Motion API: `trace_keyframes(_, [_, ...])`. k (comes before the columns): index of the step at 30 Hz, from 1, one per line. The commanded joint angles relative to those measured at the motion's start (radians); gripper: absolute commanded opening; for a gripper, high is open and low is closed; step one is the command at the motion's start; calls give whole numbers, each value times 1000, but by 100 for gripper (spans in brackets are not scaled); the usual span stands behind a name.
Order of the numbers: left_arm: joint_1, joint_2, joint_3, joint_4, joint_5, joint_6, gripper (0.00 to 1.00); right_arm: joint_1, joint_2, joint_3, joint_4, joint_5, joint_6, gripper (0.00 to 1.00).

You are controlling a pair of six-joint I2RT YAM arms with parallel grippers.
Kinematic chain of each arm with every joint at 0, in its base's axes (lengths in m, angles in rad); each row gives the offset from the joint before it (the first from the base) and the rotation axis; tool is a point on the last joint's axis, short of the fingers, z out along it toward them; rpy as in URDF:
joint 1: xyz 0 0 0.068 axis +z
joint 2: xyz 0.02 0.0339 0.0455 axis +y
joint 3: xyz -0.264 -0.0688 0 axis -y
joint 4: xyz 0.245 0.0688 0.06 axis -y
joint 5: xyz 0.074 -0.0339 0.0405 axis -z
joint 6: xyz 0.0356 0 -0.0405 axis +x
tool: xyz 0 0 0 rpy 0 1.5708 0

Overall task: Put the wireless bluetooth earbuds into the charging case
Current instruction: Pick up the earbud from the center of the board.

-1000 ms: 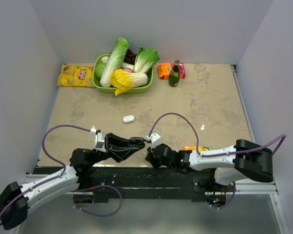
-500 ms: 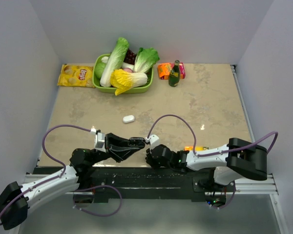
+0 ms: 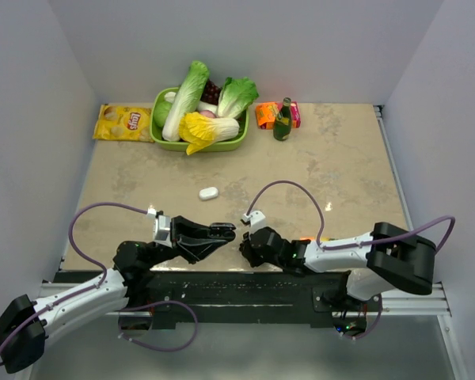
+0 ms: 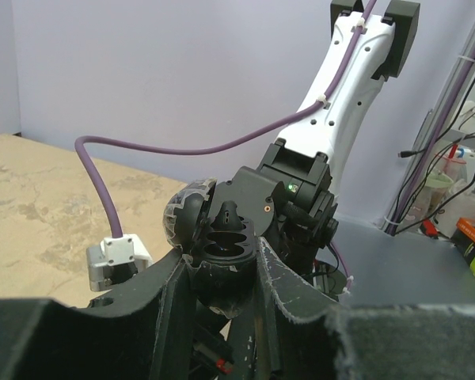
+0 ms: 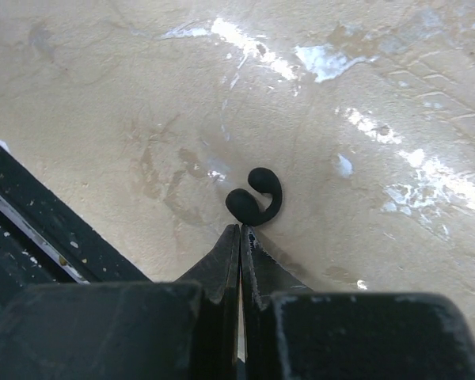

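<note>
right end effector [image 5: 241,231]: both fingers pressed flat together with nothing between them; the tips sit low over the tabletop [image 5: 364,261].
black earbud [image 5: 245,210]: a small hooked, c-shaped piece lying on the tabletop just beyond the right fingertips; whether the tips touch it cannot be told.
left end effector [image 4: 222,273]: clamped on a black charging case [image 4: 226,229], one finger on each side of its rounded body.
black charging case: held up off the tabletop with its lid [image 4: 184,218] swung open to the left; dark moulded wells show inside, and whether an earbud sits in them cannot be told.
two end effectors together: in the overhead view the left one [image 3: 222,231] and the right one [image 3: 244,247] are near each other at the near edge of the tabletop, tips pointing toward one another.
arms: the left arm reaches in from the lower left, the right arm from the lower right; a purple cable [image 3: 103,207] loops off each wrist.
white oval object [image 3: 209,192]: lies alone on the tabletop, farther out than the two end effectors and apart from them.
far edge: a green basket [image 3: 157,131] piled with leafy vegetables, a yellow chip bag [image 3: 123,123] to its left, a green bottle [image 3: 283,120] standing upright to its right, and orange packets [image 3: 266,115] beside the bottle.
</note>
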Motion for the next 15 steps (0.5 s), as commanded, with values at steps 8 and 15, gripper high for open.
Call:
trace_keyframes(8, [-2,8,-78,22,-3,24,0,-22,-112,-35,-95,80,24,0])
trace_keyframes(15, [-1,11,-87,39,-3,17,0,-23,-204,-2,-145,134,4,35])
